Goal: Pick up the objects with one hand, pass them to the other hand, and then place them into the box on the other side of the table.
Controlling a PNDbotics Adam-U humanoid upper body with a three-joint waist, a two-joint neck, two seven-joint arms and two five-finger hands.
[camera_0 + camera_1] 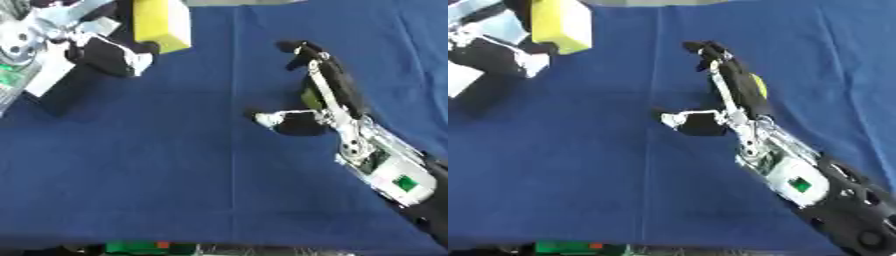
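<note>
A yellow block is up at the top left, with my left hand shut on it, black fingers curled against its lower left side. My right hand lies over the blue cloth right of centre. It is open, with its fingers bent, and their tips and its thumb pointing left. A small yellow-green thing shows just beside and partly under those bent fingers; the hand hides most of it.
The blue cloth covers the table, with a seam running down its middle. My pale left wrist with something green shows at the far left. Green and red items sit beyond the near edge.
</note>
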